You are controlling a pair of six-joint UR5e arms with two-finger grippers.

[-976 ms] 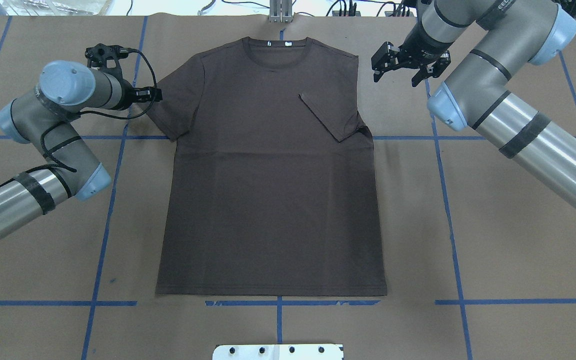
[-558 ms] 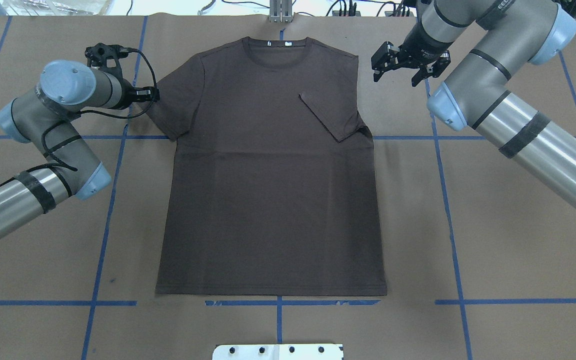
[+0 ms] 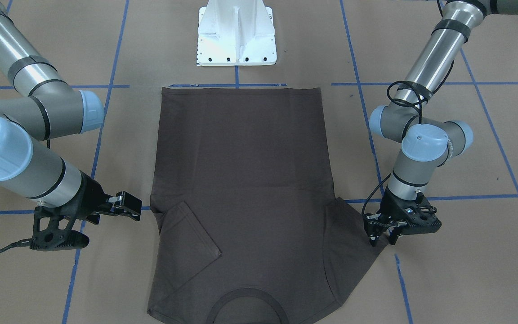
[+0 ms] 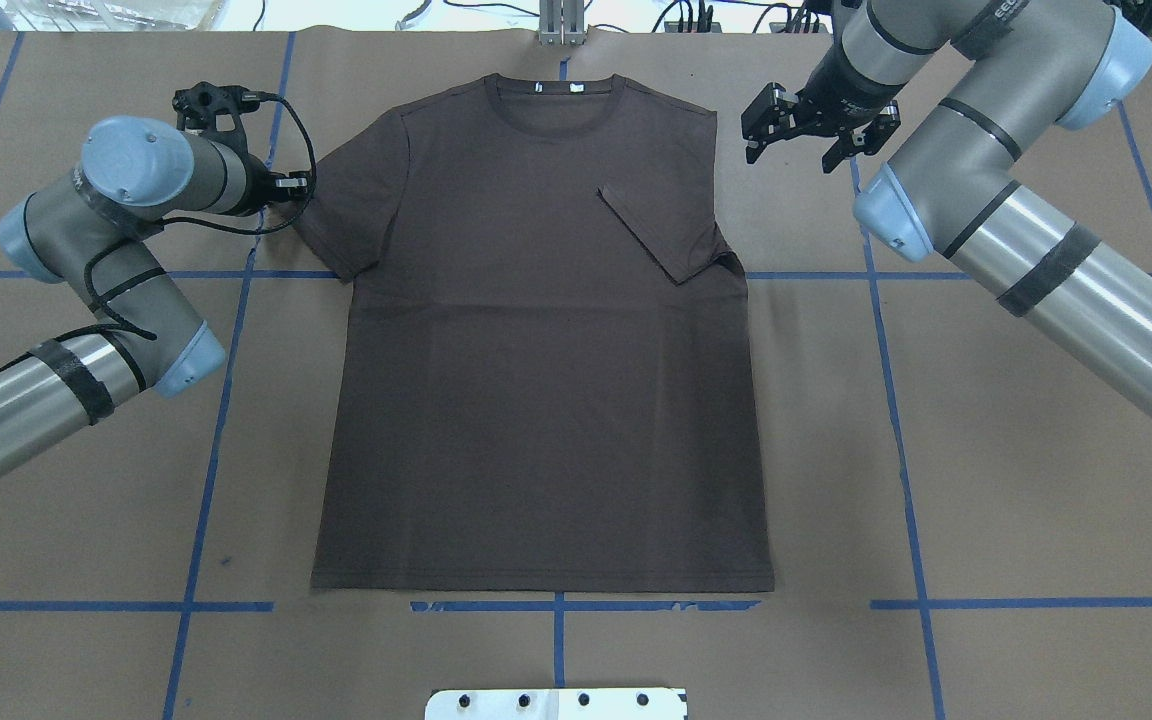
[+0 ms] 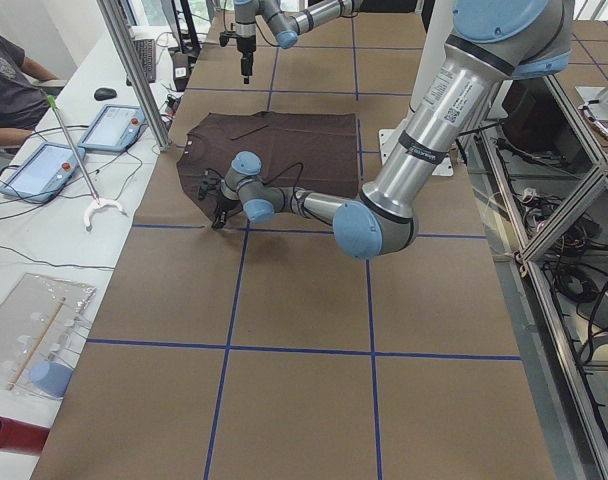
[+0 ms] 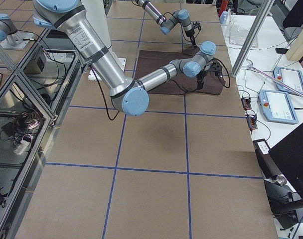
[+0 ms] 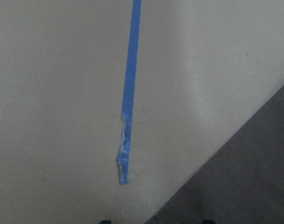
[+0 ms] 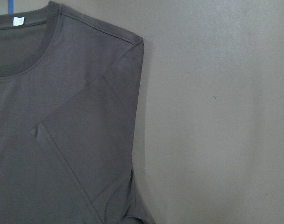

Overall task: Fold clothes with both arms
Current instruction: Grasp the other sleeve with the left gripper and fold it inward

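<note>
1. In the overhead view the left gripper (image 3: 382, 240) is largely hidden behind its own wrist and cable. The front-facing view shows it better. Its fingers point down at the outer edge of the spread sleeve (image 4: 351, 210), parted by a small gap with nothing pinched between them. Whether the tips touch the cloth cannot be told.
2. The left wrist camera catches only two dark slivers of fingertip at 6 o'clock of its frame, set apart. A corner of dark fabric sits at 5 o'clock. A strip of blue tape (image 7: 128, 93) runs down from 12 o'clock to a torn end.
3. The right wrist camera shows none of its own fingers, and the garment there is cut off at 9 and 6 o'clock.
4. The front-facing view crops the collar (image 4: 551, 125) at its bottom edge. In both side views the grippers are too small to judge.
5. The right gripper (image 4: 792, 155) hangs over the table (image 4: 1036, 500) at 2 o'clock of the shirt, clear of the cloth, fingers spread wide and empty.
6. Seen from overhead, the T-shirt (image 4: 536, 380) lies flat mid-table on brown paper. Its collar is at 12 o'clock and its hem (image 4: 541, 583) at 6 o'clock, near the white pedestal base (image 4: 556, 705).
7. The fabric is dark grey-brown and smooth, with faint horizontal creases.
8. The round ribbed collar carries a small white label (image 8: 18, 21).
9. The sleeve at 10 o'clock lies spread out. The folded sleeve (image 4: 671, 230) at 2 o'clock is turned inward over the chest, its cuff a diagonal line, with slight puckering below it at the side seam.
</note>
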